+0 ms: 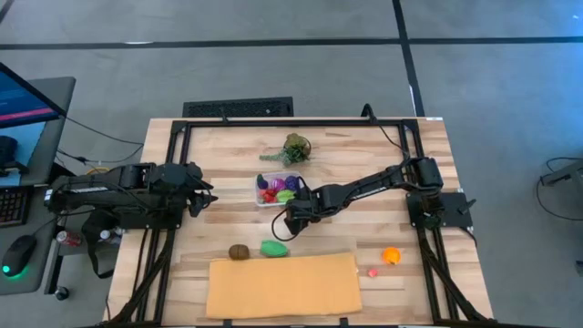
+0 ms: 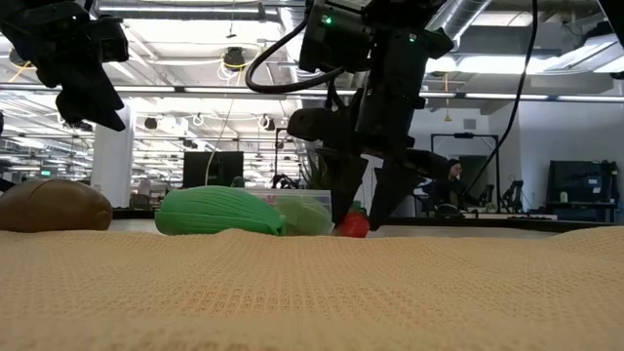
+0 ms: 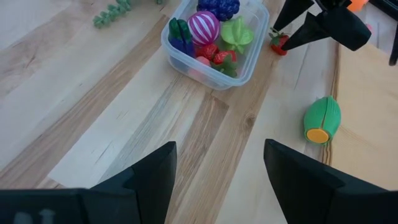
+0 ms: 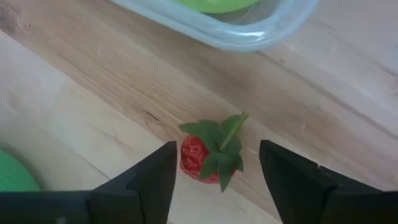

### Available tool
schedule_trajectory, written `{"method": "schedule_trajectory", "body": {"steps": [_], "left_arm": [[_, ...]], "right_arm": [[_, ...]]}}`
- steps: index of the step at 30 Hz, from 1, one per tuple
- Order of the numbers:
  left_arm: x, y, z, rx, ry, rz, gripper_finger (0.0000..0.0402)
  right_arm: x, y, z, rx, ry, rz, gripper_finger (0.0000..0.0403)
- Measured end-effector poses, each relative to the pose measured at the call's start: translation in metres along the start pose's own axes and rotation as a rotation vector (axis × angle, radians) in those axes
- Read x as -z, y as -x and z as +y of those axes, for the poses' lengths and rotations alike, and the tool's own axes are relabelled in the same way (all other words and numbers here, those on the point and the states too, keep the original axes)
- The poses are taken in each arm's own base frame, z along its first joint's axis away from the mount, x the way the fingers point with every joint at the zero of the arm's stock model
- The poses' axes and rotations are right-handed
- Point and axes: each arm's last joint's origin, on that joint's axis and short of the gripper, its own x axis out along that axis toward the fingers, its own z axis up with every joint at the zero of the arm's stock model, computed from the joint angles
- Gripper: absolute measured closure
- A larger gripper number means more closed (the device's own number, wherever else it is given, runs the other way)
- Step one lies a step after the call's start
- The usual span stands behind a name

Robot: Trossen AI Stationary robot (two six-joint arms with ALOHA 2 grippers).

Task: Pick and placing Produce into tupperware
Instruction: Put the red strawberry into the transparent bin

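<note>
The clear tupperware (image 1: 278, 189) stands mid-table and holds several produce pieces: purple grapes, a pink striped piece, green and red ones (image 3: 211, 37). A red strawberry (image 4: 202, 157) with green leaves lies on its side on the wood just beside the tub's near wall. My right gripper (image 4: 214, 186) points down over it, open, one finger on each side of the strawberry (image 2: 353, 225). My left gripper (image 1: 205, 193) waits open at the table's left, above the wood. My right gripper comes at the strawberry from above with its fingers astride it. One finger (image 4: 155, 177) stands right beside the strawberry's red body (image 4: 189, 155); I cannot tell whether it touches. The strawberry lies on the table.
A green piece (image 1: 274, 247) and a brown piece (image 1: 239, 251) lie just beyond the far edge of the tan sheet (image 1: 282, 284). An orange piece (image 1: 391, 255) and a small pink one (image 1: 373, 271) lie near right. A leafy green bunch (image 1: 296, 149) sits behind the tub.
</note>
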Motion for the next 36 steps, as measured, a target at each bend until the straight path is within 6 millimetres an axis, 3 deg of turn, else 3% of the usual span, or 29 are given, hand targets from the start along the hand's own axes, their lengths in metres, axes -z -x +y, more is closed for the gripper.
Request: {"method": "schedule_trajectory", "body": {"steps": [6,21,36], "left_arm": [[0.0,0.0,0.0,0.0,0.0,0.0,0.017],[0.0,0.0,0.0,-0.001,0.0,-0.001,0.017],[0.0,0.0,0.0,-0.007,0.001,-0.004,0.017]], "right_arm": [[0.001,-0.002,-0.001,0.006,0.001,0.017,0.0172],[0.007,-0.012,0.001,0.018,0.013,0.05,0.0247],[0.005,-0.012,0.0,0.015,0.025,0.047,0.0247]]}}
